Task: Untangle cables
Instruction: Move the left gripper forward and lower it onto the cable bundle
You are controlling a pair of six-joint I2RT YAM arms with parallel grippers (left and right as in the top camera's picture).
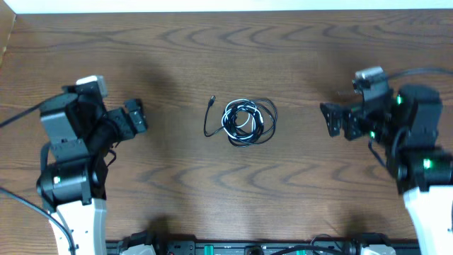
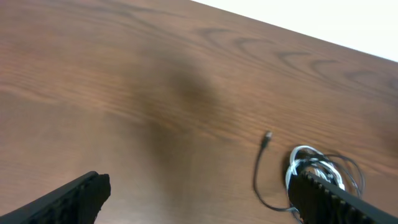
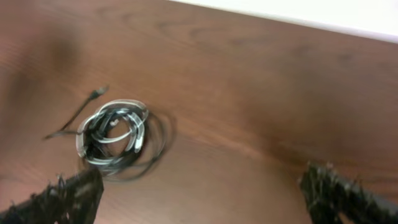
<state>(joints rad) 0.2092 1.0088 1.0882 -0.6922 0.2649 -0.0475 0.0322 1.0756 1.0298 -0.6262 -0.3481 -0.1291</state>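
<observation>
Cables [image 1: 248, 122]: black and white, wound together in one small round coil at mid-table, about midway between far and near edges, well apart from every corner. Table [image 1: 226, 42]: dark wood grain. White cable [image 1: 237, 120]: pale loops inside the coil, ringed and crossed by black ones; ends not made out. Black cable [image 1: 272, 122]: outer loops, plus one free tail [image 1: 208, 120] leaving the coil on the side toward the left edge, running roughly far-to-near, plug [image 1: 212, 101] at its far end, lying flat. Coil itself near round, no marked long axis; the only long axis on offer that of the tail. Left hand [image 1: 140, 117]: open, fingers wide apart in its wrist view, holding nothing, over the table toward the left edge, pointed toward the far edge, coil off to its right; tail and plug on its side. Right hand [image 1: 327, 120]: likewise open and empty, toward the right edge, pointed toward the far edge, coil off to its left, level with it. Bearing: coil off to the right of the left hand and to the left of the right hand, on the line between them. Nearness, judged from overhead: right hand somewhat closer to the coil's body, left hand closer to the tail. Likely call for the next move: left to take the tail crosswise to its run, right to pin or lift the loops, then a draw apart toward opposite edges. Risk: loops tightening under a pull made too soon.
</observation>
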